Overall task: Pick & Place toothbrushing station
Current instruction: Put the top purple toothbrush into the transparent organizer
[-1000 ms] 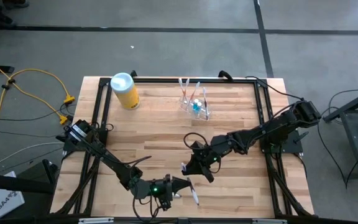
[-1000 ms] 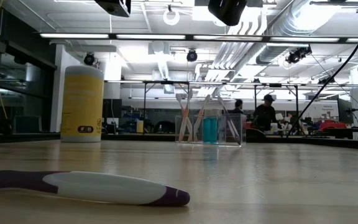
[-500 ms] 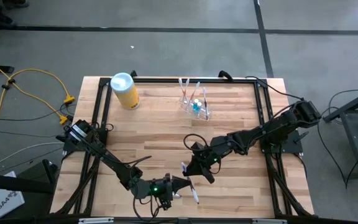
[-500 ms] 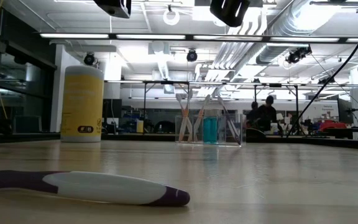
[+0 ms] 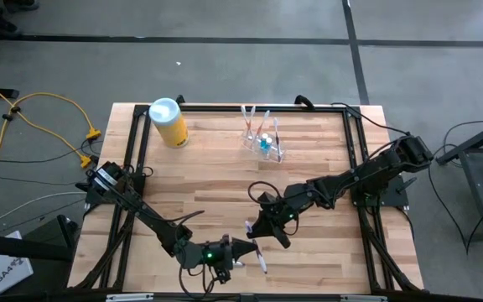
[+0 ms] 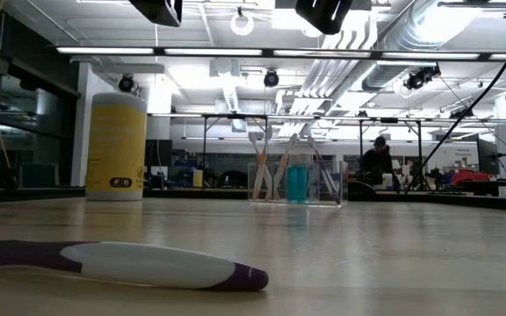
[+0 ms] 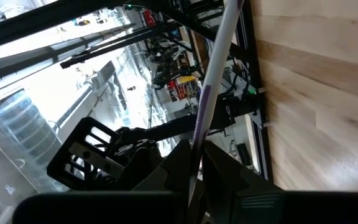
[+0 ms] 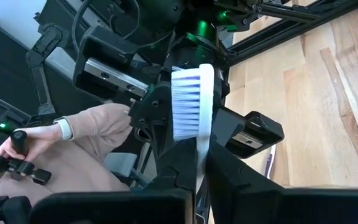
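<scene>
Above the table's near middle, my two grippers face each other with one white-and-purple toothbrush (image 5: 261, 258) between them. My left gripper (image 5: 250, 247) is shut on its handle (image 7: 213, 68). My right gripper (image 5: 257, 228) is shut below its white bristle head (image 8: 188, 102). The toothbrushing station (image 5: 262, 143), a clear holder with several brushes standing in it, rests on its base at the table's far middle (image 6: 297, 180). A second purple-and-white toothbrush (image 6: 121, 263) lies flat on the table near the front edge. My left gripper pinches the toothbrush's handle (image 7: 196, 155) between its two fingers, coming level from the table's left. The fingers lie across the brush, which runs on past them at a slant, clear of the table. My right gripper pinches the brush's neck (image 8: 202, 152) just under the bristle head, coming from the table's right and pointing slightly down. The head stands out beyond the fingers, bristles to one side, clear of the table.
A yellow canister (image 5: 168, 123) with a pale blue lid stands at the far left. A black frame (image 5: 225, 109) runs round the table's edges. A person's sleeve and hand (image 8: 73, 134) show beyond the near side, and people stand in the room behind (image 6: 378, 158).
</scene>
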Action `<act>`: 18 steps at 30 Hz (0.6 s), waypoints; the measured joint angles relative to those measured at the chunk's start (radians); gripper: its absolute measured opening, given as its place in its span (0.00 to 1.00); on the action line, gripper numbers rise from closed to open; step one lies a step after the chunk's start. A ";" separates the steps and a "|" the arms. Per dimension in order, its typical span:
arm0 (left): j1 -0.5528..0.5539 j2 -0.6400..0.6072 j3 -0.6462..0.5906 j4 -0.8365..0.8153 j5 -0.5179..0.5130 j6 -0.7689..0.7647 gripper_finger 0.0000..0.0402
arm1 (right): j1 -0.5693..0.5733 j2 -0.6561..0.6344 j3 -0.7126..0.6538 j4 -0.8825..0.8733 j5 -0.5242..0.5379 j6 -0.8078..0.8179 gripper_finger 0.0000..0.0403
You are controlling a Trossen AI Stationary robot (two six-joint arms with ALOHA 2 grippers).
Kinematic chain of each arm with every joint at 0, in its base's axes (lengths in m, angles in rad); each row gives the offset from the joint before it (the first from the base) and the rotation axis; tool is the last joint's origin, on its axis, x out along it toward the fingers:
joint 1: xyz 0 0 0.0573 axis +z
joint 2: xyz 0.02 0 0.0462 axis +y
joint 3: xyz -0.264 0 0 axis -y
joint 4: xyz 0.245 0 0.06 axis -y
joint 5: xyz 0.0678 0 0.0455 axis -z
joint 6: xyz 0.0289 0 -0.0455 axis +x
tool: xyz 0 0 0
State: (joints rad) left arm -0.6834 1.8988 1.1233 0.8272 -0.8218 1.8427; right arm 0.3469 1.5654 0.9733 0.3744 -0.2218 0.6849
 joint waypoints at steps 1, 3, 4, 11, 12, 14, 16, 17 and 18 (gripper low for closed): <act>0.000 0.000 0.000 0.000 0.001 -0.010 0.06 | 0.001 0.000 0.000 0.000 0.000 0.000 0.02; -0.004 0.000 0.000 0.000 -0.005 -0.026 0.06 | 0.001 0.000 0.000 -0.001 0.002 0.000 0.02; -0.005 0.000 0.000 0.000 -0.013 -0.033 0.06 | 0.001 0.000 0.000 -0.001 0.004 0.000 0.02; -0.015 0.000 0.000 -0.042 -0.060 -0.068 0.06 | 0.000 0.000 0.000 -0.012 0.015 0.019 0.02; -0.020 0.000 0.000 -0.049 -0.061 -0.069 0.06 | 0.000 0.000 0.000 -0.018 0.015 0.021 0.02; -0.027 0.000 0.000 -0.062 -0.060 -0.072 0.06 | 0.000 0.000 0.000 -0.030 0.015 0.023 0.02; -0.033 0.000 0.000 -0.065 -0.058 -0.072 0.06 | 0.001 0.000 0.000 -0.033 0.012 0.027 0.02; -0.036 0.000 0.000 -0.065 -0.057 -0.072 0.06 | 0.001 0.000 0.000 -0.032 0.010 0.028 0.02; -0.037 0.000 0.000 -0.064 -0.055 -0.074 0.06 | 0.001 0.000 0.000 -0.032 0.007 0.028 0.02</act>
State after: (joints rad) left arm -0.7207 1.8988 1.1236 0.7628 -0.8773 1.7687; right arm 0.3481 1.5654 0.9733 0.3421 -0.2144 0.7129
